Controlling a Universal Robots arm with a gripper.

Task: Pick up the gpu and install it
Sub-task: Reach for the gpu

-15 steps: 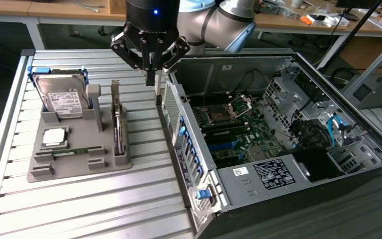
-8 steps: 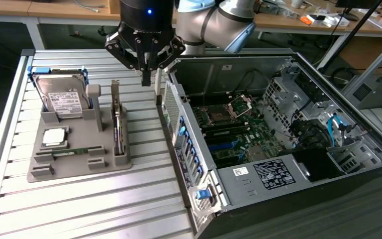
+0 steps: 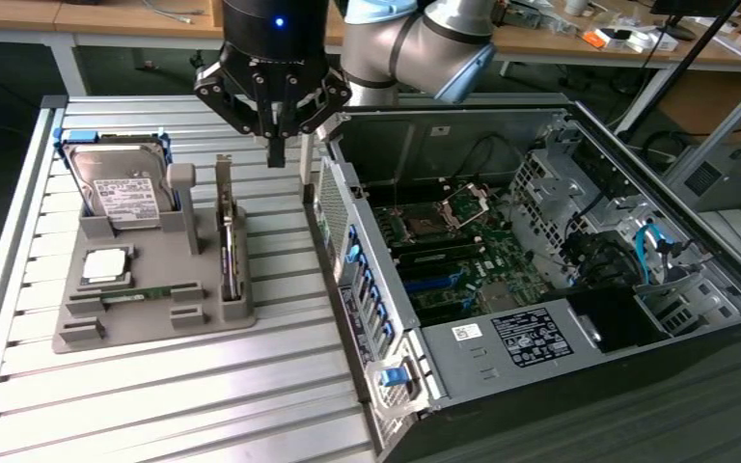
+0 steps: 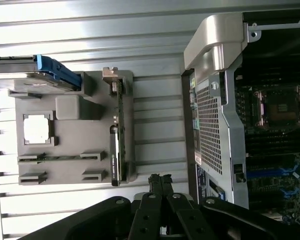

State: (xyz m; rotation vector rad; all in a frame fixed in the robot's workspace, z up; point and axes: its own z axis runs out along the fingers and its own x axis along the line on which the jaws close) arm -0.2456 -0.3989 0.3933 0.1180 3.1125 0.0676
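- The tool hangs above the slatted desk with its fingers pressed together, gripping nothing.
- It sits over the gap between the grey holder and the open computer case, near the far end of the gpu.
- The gpu stands on its long edge in a slot along the side of the holder nearest the case, its silver bracket at the far end. Nothing is touching it.
- A grey upright post of the holder rises just beside the gpu, between it and the hard drive.
- The hard drive leans in its cradle with a blue frame behind it. A square processor chip and a narrow memory stick lie nearer the front.
- The case's perforated rear wall stands close to the tool on the exterior view's right, with the motherboard open to view inside.
- I see the gpu edge-on, so I can't make out its face or its components.
- The arm is cut off at the top, and the clutter on the benches behind is hard to make out.
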